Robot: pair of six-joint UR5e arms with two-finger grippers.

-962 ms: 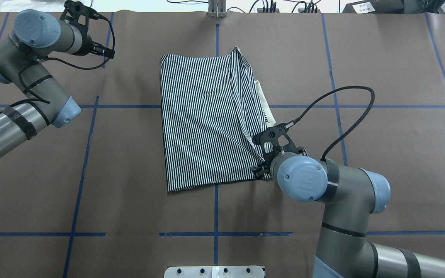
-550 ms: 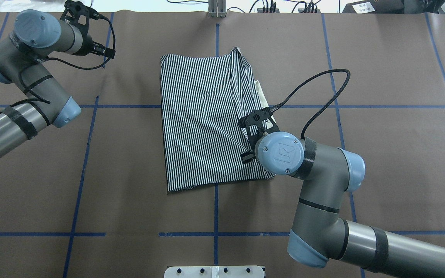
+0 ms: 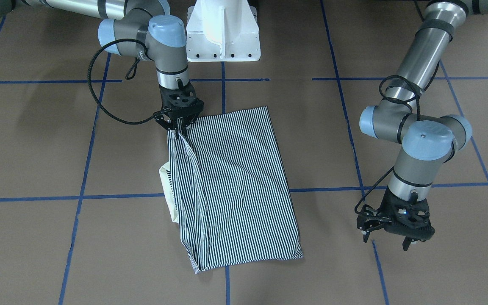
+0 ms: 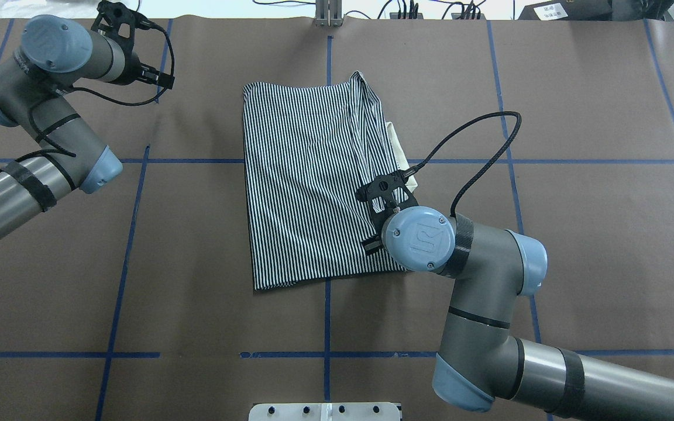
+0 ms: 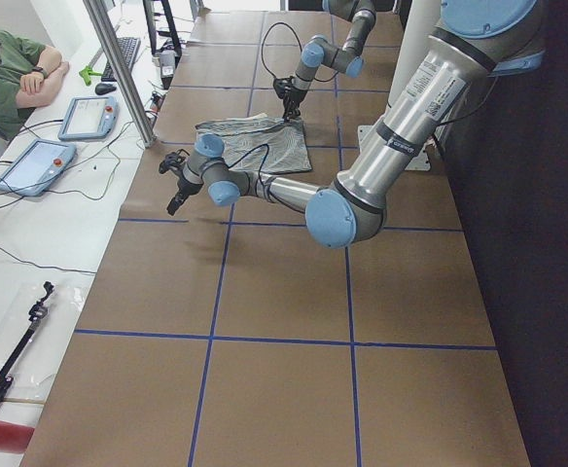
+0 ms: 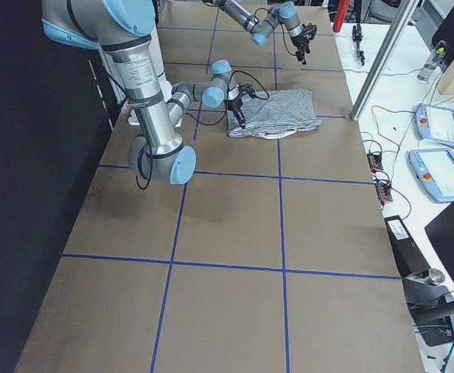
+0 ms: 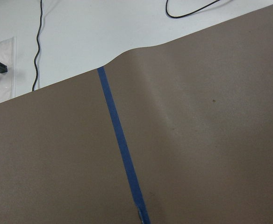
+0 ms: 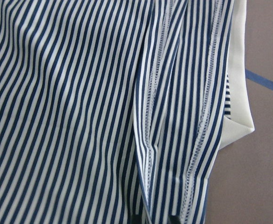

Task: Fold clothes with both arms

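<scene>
my right gripper point(image 3: 179, 126) has its fingers closing on a raised ridge of the polo shirt point(image 3: 244, 182), at the corner nearest the white base point(image 3: 223, 38). the rest of the shirt lies folded flat mid-table, with the cream collar point(image 3: 164, 176) poking out beside that ridge. my left gripper point(image 3: 386, 240) hangs with fingers spread over the table point(image 3: 439, 275), well apart from the shirt's other long edge. there's open brown surface all around.

centre: navy-and-white striped polo shirt point(image 4: 308, 187) flat on brown paper-covered table point(image 4: 196, 234) | right silver-grey arm point(image 4: 477, 263) overhangs shirt's right edge, black cable loop point(image 3: 88, 80) arcing beside | left silver-grey arm point(image 4: 50, 123) far-left corner, well apart | bare paper between | white pedestal base point(image 3: 223, 31) near edge
</scene>
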